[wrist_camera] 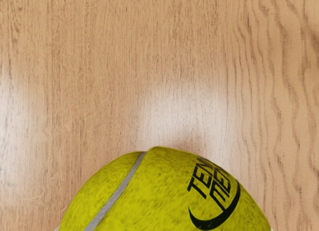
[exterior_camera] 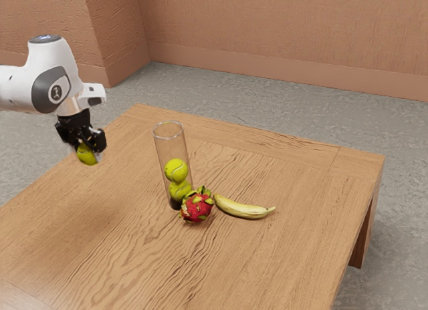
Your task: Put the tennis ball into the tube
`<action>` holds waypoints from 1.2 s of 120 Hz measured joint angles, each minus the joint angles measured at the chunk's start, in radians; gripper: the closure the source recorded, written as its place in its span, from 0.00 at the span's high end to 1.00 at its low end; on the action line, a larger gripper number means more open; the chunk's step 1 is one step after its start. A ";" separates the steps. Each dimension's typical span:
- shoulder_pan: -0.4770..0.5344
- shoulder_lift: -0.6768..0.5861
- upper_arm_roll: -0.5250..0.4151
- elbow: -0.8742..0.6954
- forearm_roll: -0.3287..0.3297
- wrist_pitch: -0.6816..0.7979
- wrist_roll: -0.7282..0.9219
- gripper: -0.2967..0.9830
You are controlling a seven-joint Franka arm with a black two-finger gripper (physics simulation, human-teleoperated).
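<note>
Yellow tennis ball [wrist_camera: 164, 196], seemingly clamped in claw [exterior_camera: 87, 151]; clear tube [exterior_camera: 162, 148], long axis upright, open mouth up

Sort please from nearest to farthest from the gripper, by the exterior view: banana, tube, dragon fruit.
1. Tube: upright, nearest the exterior view's left.
2. Dragon fruit: between the other two.
3. Banana: toward the exterior view's right.

wooden table [exterior_camera: 100, 243], clear tube [exterior_camera: 170, 144], dragon fruit [exterior_camera: 196, 208], banana [exterior_camera: 242, 210]
</note>
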 joint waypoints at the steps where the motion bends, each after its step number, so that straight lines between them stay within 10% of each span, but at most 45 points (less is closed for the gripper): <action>1: 0.002 0.000 -0.004 0.010 0.000 -0.007 -0.001 0.52; 56: -0.035 0.100 -0.213 0.379 0.019 -0.209 -0.089 0.55; 144: -0.057 0.113 -0.287 0.480 0.003 -0.301 -0.199 0.74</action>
